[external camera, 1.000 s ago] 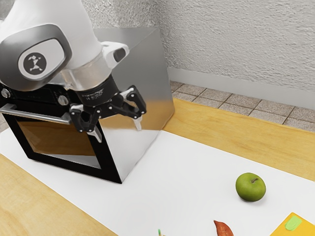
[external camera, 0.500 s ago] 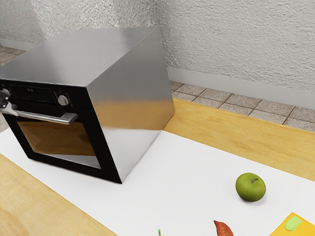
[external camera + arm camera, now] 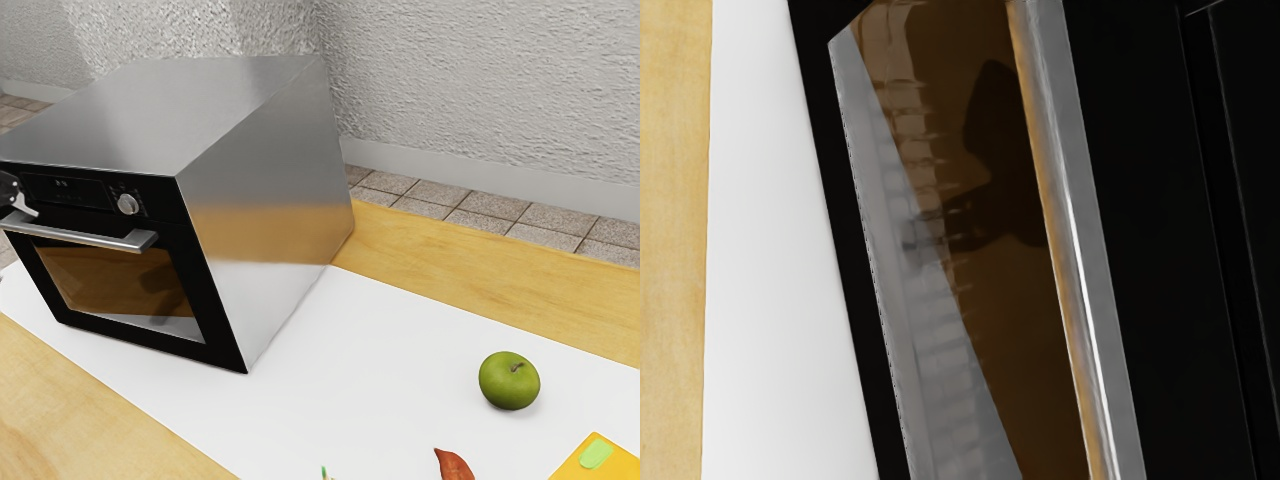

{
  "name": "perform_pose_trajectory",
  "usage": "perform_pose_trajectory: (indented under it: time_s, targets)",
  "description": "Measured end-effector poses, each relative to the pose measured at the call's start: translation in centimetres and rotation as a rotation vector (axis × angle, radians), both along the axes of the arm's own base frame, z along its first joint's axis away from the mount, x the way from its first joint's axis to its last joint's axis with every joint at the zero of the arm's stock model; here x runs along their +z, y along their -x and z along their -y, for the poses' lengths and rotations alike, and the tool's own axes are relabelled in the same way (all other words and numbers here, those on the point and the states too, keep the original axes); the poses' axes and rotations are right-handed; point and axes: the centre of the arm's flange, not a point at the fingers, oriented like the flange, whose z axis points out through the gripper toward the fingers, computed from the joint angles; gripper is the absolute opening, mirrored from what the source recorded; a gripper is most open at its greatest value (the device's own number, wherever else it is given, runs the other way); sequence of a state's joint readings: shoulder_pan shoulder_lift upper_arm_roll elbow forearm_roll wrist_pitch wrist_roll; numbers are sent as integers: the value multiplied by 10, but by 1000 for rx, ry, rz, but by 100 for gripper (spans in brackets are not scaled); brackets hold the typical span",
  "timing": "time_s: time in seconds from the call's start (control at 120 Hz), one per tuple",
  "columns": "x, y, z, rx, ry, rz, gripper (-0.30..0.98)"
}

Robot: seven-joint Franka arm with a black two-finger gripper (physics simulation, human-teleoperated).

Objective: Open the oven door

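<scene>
In the exterior view, we see a green apple (image 3: 509, 381) and our gripper (image 3: 20, 202) near the oven door handle (image 3: 92, 236); released or clenched, we cannot tell.

Near the black-and-grey metal pincer (image 3: 14, 192), a long silver bar handle (image 3: 100, 240) crosses the black rectangular oven door (image 3: 214, 320), whose glass window (image 3: 100, 280) is brown. The boxy silver-grey metal oven (image 3: 260, 160) shades to tan along its side. Farther from the pincer, the flat mat (image 3: 350, 350) is plain white, the wooden tabletop (image 3: 450, 250) grained honey-yellow, the round apple (image 3: 509, 383) green.
</scene>
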State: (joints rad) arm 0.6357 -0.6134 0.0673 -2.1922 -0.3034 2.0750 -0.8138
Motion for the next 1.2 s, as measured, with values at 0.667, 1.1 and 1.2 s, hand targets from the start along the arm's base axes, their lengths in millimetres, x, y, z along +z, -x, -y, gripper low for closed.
perform_pose_trajectory:
  time_s: [0.667, 1.1, 1.2]
  targets:
    - [-36, -26, -3, 38, 6, -24, 68]
    - [-46, -42, -8, 51, -18, -5, 68]
    - [-54, -41, -9, 57, -13, -11, 68]
